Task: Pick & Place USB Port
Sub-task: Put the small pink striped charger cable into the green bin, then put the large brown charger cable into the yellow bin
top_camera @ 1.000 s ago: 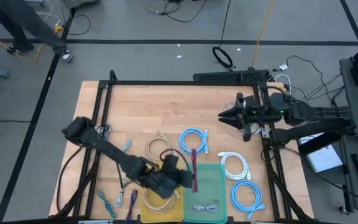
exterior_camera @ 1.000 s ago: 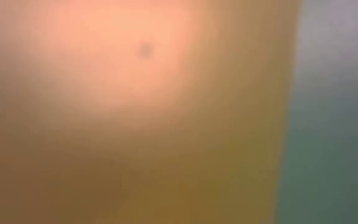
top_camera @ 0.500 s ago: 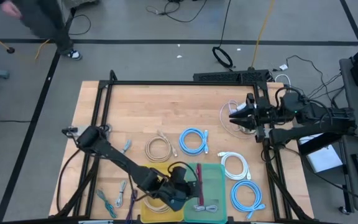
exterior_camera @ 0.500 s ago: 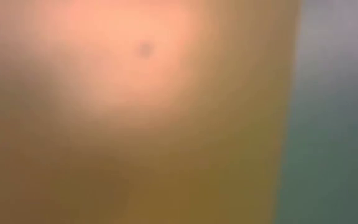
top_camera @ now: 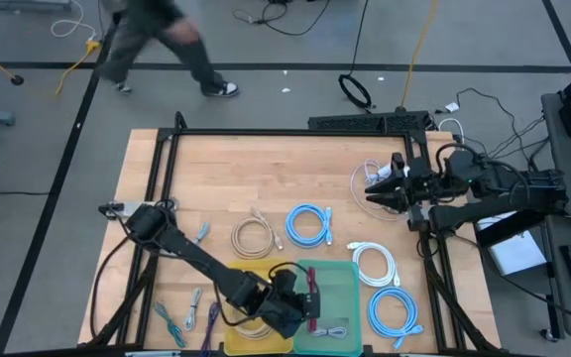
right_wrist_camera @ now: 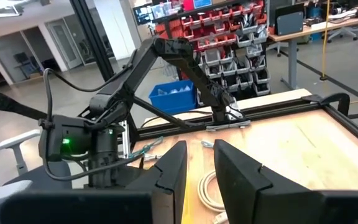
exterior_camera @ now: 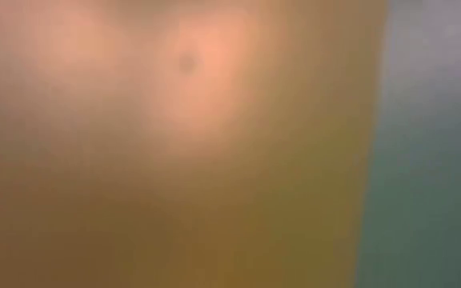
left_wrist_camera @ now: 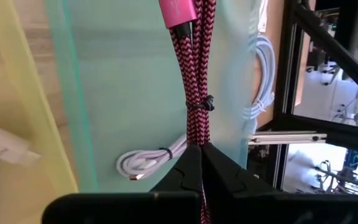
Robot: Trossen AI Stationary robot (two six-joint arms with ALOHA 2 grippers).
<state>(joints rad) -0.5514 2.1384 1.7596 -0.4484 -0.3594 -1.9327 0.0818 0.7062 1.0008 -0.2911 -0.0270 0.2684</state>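
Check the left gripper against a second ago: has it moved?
Yes. In the high view the left gripper, shut on the pink cable, has come toward the table's near edge and now sits over the green tray, carrying the cable along.

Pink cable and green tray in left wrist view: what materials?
Pink cable: looks like braided fabric sheathing, matte, from the black-and-pink herringbone weave; its connector shell looks glossy, plastic or metal. Green tray: probably thin translucent plastic, smooth and slightly glossy. Left gripper is shut on the cable.
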